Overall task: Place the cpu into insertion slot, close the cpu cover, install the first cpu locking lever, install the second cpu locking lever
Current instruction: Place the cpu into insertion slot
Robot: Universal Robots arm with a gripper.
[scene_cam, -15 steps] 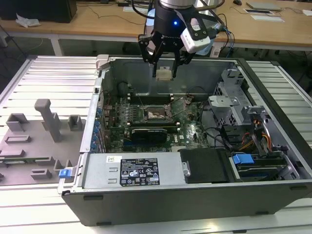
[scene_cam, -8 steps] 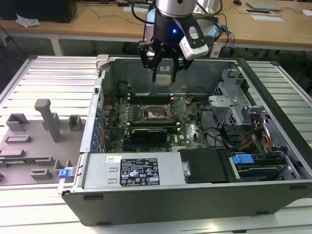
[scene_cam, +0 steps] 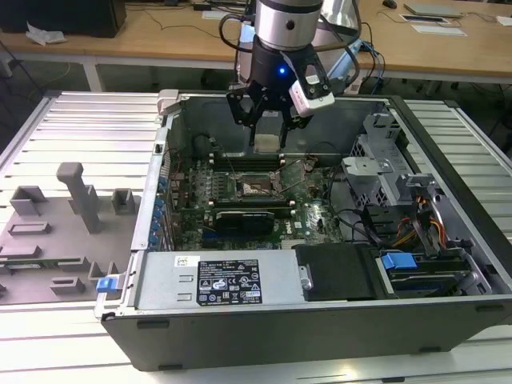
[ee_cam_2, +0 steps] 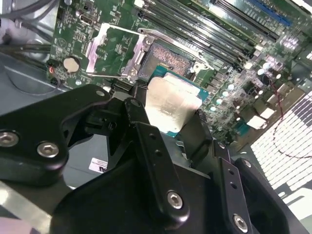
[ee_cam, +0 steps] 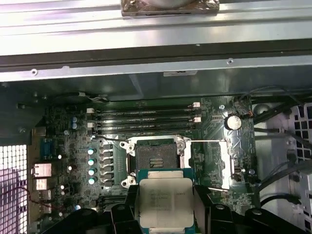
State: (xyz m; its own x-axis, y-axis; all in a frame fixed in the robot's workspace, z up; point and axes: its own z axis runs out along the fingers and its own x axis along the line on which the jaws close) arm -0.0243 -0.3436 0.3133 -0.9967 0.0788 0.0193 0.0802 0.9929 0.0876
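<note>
My gripper (scene_cam: 268,132) is shut on the cpu (scene_cam: 266,143), a small flat square chip with a silver top (ee_cam: 165,204) and a green rim. I hold it level in the air inside the open computer case. In both wrist views black fingers (ee_cam_2: 141,122) press on two opposite sides of the cpu (ee_cam_2: 173,105). The insertion slot (ee_cam: 155,156) lies bare below and just ahead of the chip, with a black frame and a dark pin field (ee_cam_2: 168,58). The cpu cover (ee_cam_2: 96,43), a silver frame plate, is swung open beside the slot (scene_cam: 254,187). Two thin wire levers (ee_cam: 209,141) lie released next to the cover (ee_cam: 227,163).
Long memory slots (ee_cam: 146,119) run just beyond the socket. A black graphics card (scene_cam: 244,218) sits in front of it, then the power supply (scene_cam: 216,280). A drive cage (scene_cam: 384,172) and cables (scene_cam: 416,224) fill the exterior view's right. A grey fixture plate (scene_cam: 64,232) lies outside the case.
</note>
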